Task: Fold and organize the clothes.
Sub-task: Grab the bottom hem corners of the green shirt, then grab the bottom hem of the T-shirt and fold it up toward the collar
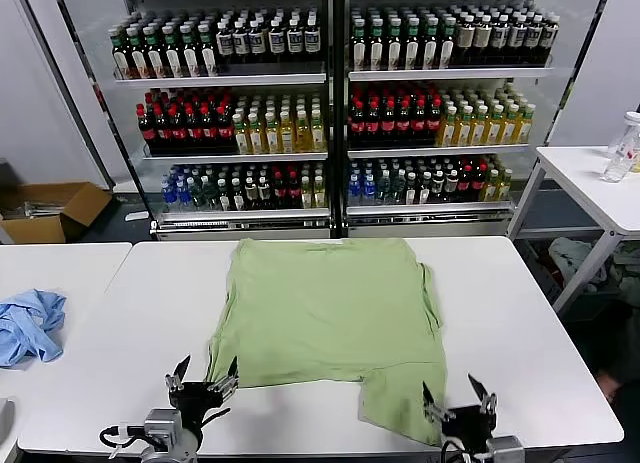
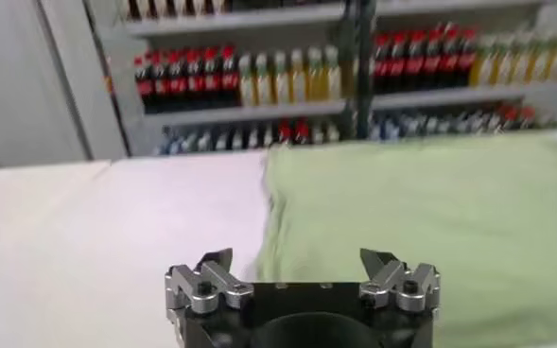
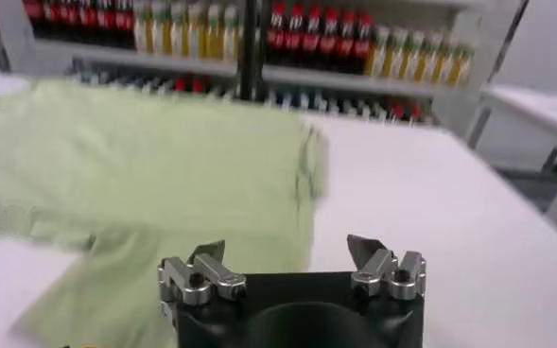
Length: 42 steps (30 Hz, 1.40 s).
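A pale green shirt (image 1: 335, 318) lies spread flat on the white table (image 1: 520, 343), plain side up; no collar, buttons or checkered print show. One sleeve (image 1: 400, 403) reaches toward the front edge. My left gripper (image 1: 205, 375) is open and empty at the shirt's near left corner. My right gripper (image 1: 458, 395) is open and empty just right of the sleeve. The shirt shows in the left wrist view (image 2: 429, 208) beyond the open left gripper (image 2: 297, 257), and in the right wrist view (image 3: 155, 170) beyond the open right gripper (image 3: 283, 248).
A crumpled blue garment (image 1: 28, 323) lies on the adjoining table at left. Shelves of bottles (image 1: 330, 103) stand behind the table. A cardboard box (image 1: 50, 211) sits on the floor at left. Another white table (image 1: 600, 183) with a bottle stands at right.
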Motion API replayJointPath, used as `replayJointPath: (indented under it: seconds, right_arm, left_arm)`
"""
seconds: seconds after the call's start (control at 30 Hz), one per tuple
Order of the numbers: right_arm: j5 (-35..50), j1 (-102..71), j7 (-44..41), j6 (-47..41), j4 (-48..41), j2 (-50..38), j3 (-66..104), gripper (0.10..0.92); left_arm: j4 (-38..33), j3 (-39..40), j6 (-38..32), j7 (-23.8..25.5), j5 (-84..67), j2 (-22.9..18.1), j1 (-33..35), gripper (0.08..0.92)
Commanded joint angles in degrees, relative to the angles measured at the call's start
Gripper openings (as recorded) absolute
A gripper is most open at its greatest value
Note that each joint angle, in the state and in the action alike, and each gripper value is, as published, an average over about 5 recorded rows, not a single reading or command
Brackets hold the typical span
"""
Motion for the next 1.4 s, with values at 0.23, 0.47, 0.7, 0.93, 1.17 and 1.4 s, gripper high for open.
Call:
replayJointPath:
  seconds: [0.23,0.47,0.7,0.93,1.17,1.4]
  right_arm:
    - [1.66,-1.19,0.99,-0.20,-1.60,1.40,-1.53,0.793]
    - [4.72,-1.31,1.08,-1.20,-2.12,1.47,-1.95,0.613]
    - [7.63,-0.91,0.42,-1.01,-2.08,0.76,-1.02,0.414]
    - [7.67,-0.63,-0.75,2.33,0.91,-0.34,1.32,0.215]
    - [9.68,0.58,-0.80,7.65,5.49,-4.11,6.06,0.106]
    - [13.06,10.06,-0.39,8.56,2.00,-8.80,6.28,0.106]
  left_arm:
    - [7.05,0.66,3.28,-5.81,-2.81,0.59,-1.05,0.823]
    - [6.08,0.08,3.22,-4.65,-8.64,0.78,-0.52,0.682]
    - [3.66,-0.85,3.03,-3.35,-12.75,0.80,0.42,0.474]
    - [-4.49,-2.20,1.39,-3.41,-16.41,0.75,2.79,0.275]
    - [-12.34,-5.28,-0.41,-3.33,-21.60,2.22,4.31,0.102]
    - [-11.13,-7.43,-1.42,-3.07,-25.80,6.19,0.84,0.083]
